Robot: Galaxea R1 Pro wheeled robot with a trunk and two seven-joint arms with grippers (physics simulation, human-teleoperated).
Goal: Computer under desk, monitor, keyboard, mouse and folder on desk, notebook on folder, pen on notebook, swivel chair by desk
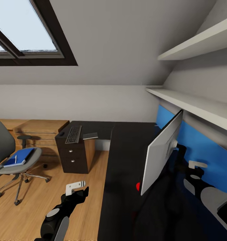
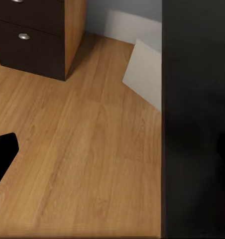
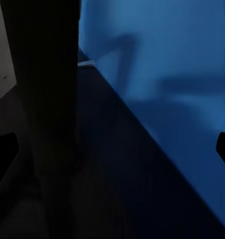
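Note:
The monitor (image 1: 161,151) stands on the black desk (image 1: 123,174) with its silver back toward me. My right gripper (image 1: 195,170) is open behind it, by the black stand (image 3: 43,99). Out at the desk's far wing lie the keyboard (image 1: 73,134), the dark grey notebook (image 1: 90,136) and a small dark mouse (image 1: 61,133). The swivel chair (image 1: 6,147) at the left carries the blue folder (image 1: 20,156) and the white pen (image 1: 15,159). Low over the floor beside the desk edge, my left gripper (image 1: 76,189) is open and empty. The computer is not clearly seen.
A dark drawer unit (image 1: 75,155) with silver knobs (image 2: 24,36) stands under the far wing. A pale panel (image 2: 144,74) rises from the wood floor (image 2: 82,149) under the desk. Low wooden shelving (image 1: 40,130) stands along the far wall, at the left. White shelves (image 1: 197,103) hang above the blue wall panel (image 1: 200,147).

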